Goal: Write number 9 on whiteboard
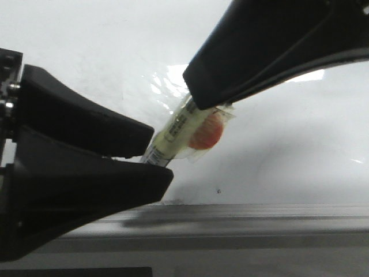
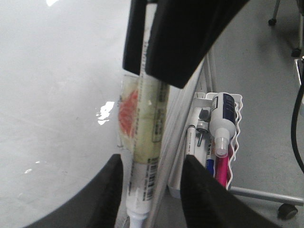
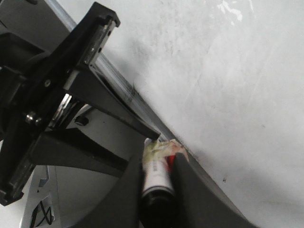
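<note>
The whiteboard (image 1: 288, 144) is glossy white with faint grey smudges and a glare patch; its grey edge rail (image 1: 230, 219) runs along the front. No number 9 shows on it. My right gripper (image 1: 199, 104) comes in from the upper right and is shut on a marker (image 1: 179, 130) wrapped in yellowish tape with an orange-red patch. It grips the marker (image 3: 156, 173) near its black end in the right wrist view. My left gripper (image 2: 152, 161) is open, with one jaw on each side of the marker's (image 2: 145, 142) white tip end and gaps between.
A white wire basket (image 2: 237, 142) hangs beyond the board's rail, holding a spray bottle (image 2: 223, 114) and several pens. Grey floor and a stand's caster (image 2: 287, 211) lie past it. The two grippers are very close together over the board's edge.
</note>
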Tool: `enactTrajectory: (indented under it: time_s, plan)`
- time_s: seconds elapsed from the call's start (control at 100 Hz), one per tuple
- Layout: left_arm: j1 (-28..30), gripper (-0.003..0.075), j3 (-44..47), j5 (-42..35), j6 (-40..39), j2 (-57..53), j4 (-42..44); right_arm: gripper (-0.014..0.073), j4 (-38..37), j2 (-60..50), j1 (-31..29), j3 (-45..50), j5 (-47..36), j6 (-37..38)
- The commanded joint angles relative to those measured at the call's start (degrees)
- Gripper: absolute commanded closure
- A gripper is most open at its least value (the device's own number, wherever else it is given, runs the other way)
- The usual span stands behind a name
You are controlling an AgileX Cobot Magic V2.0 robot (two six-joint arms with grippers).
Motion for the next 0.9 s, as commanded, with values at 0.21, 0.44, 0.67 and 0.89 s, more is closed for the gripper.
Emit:
enactTrajectory:
  time_s: [0.21, 0.44, 0.67, 0.89]
  plan:
    - [0.5, 0.0405, -1.6, 2.6, 5.3, -13.7, -14.3, 0.0644, -0.8, -2.5, -5.0, -6.0, -1.4, -0.6]
    - [3.3, 0.0405, -1.6, 3.8, 5.9, -18.3, -18.4, 0.0644, -4.0, -1.0, -11.1, -17.2, 7.3, -0.6]
    - [3.5, 0.0405, -1.6, 3.0, 5.5, -18.1, -18.4, 0.0644, -6.9, 5.6, -14.3, -25.0, 10.5, -0.6]
    - [3.5, 0.0405, -1.6, 2.8, 5.5, -18.1, -18.4, 0.0645, -6.9, 12.6, -13.1, -25.6, 7.6, 0.0]
